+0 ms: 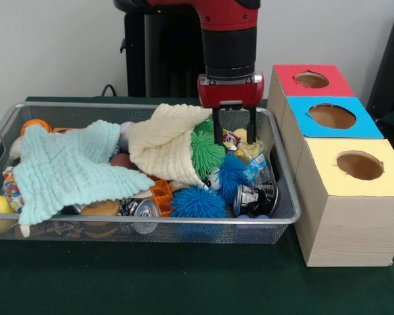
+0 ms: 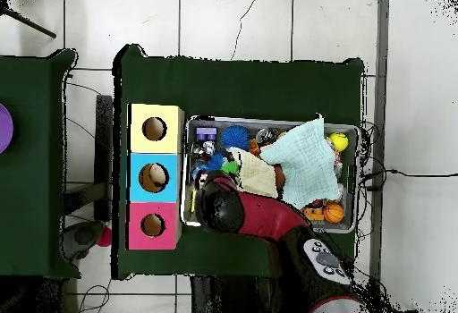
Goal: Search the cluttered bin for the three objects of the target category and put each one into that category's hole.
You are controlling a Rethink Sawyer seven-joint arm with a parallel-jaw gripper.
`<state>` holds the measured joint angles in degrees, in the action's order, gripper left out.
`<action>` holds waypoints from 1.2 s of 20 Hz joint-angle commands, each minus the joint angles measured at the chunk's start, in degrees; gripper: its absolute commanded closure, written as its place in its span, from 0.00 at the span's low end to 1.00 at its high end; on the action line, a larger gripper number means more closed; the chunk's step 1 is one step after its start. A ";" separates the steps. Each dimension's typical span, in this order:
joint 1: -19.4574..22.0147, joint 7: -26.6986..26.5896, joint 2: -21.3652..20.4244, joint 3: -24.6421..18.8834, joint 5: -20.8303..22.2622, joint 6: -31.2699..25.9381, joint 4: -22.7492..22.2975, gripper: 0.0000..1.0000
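Observation:
The wire-mesh bin (image 1: 151, 222) sits on the green table, full of clutter; it also shows in the overhead view (image 2: 268, 119). My gripper (image 1: 234, 134) is lowered into the bin's far right corner. It is open, with its fingers on either side of a crinkly see-through film bag (image 1: 245, 151). A second film bag with a bluish-white sheen (image 1: 255, 168) lies just in front of it. A third, multicoloured bag shows at the bin's left end. In the overhead view the arm (image 2: 255, 215) hides the gripper.
Three wooden boxes with holes stand right of the bin: red top (image 1: 312, 80), blue top (image 1: 331, 116), yellow top (image 1: 359, 165). The bin holds a pale blue cloth (image 1: 65, 167), a cream cloth (image 1: 167, 147), a green spiky ball (image 1: 205, 152), blue spiky balls (image 1: 197, 202) and cans (image 1: 257, 197).

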<state>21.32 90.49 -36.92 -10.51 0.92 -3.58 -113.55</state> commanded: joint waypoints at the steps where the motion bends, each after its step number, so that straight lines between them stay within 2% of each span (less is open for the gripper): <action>1: 2.09 15.31 2.64 -8.18 -3.57 2.64 -3.16 0.00; 13: 2.08 15.35 2.44 -9.36 -6.56 2.56 -3.66 0.00; 18: -2.04 13.10 4.43 -3.61 -5.52 4.81 -0.34 0.00; 20: -1.77 13.30 5.72 -3.75 -5.22 6.82 0.08 0.00; 24: -2.73 12.12 6.06 -2.36 -4.55 6.97 0.69 0.00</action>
<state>19.36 90.50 -34.10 -13.79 -2.40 -0.26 -116.06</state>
